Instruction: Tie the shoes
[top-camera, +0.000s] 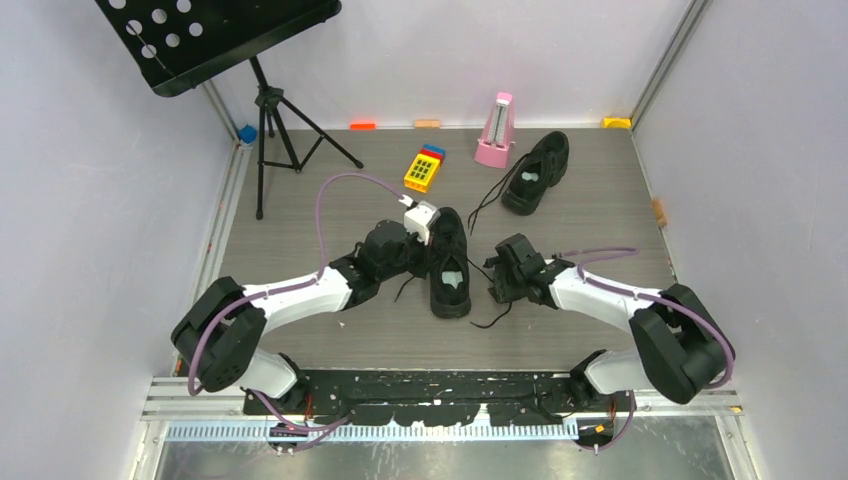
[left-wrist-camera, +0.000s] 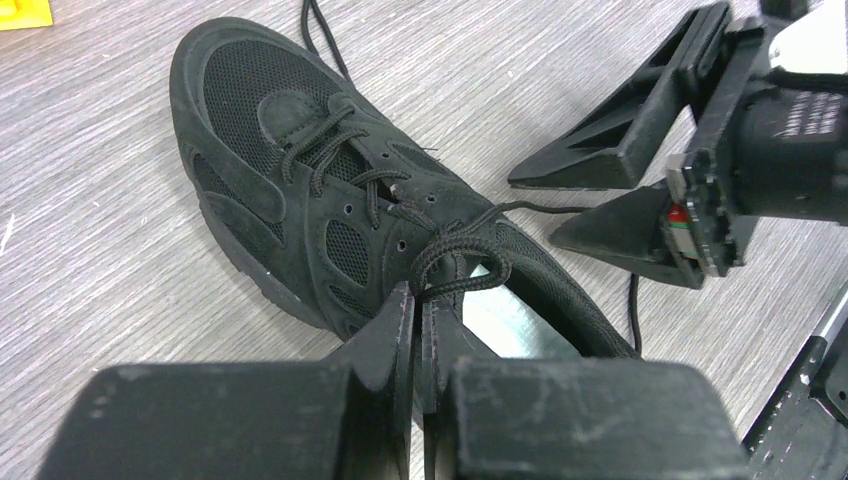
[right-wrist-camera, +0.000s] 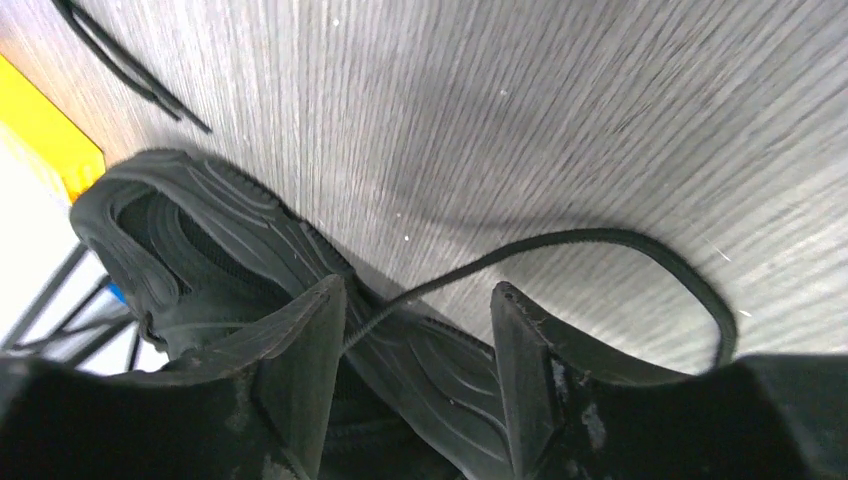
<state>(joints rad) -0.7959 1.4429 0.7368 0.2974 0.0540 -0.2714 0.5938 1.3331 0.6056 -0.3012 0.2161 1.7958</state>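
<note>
Our left gripper (left-wrist-camera: 418, 315) clenched on the lace loop (left-wrist-camera: 455, 250) of the near sneaker (left-wrist-camera: 270, 170), our right gripper (right-wrist-camera: 415, 330) spread wide, a loose lace (right-wrist-camera: 600, 240) passing between its fingers, far sneaker (top-camera: 537, 172) well apart.

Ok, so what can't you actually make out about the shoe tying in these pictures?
Top view: what the left jaws hold, hidden under the white wrist camera.
Left wrist view: heel of the near shoe, hidden behind the left jaws.
Right wrist view: where the lace ends, behind the right jaws.
</note>
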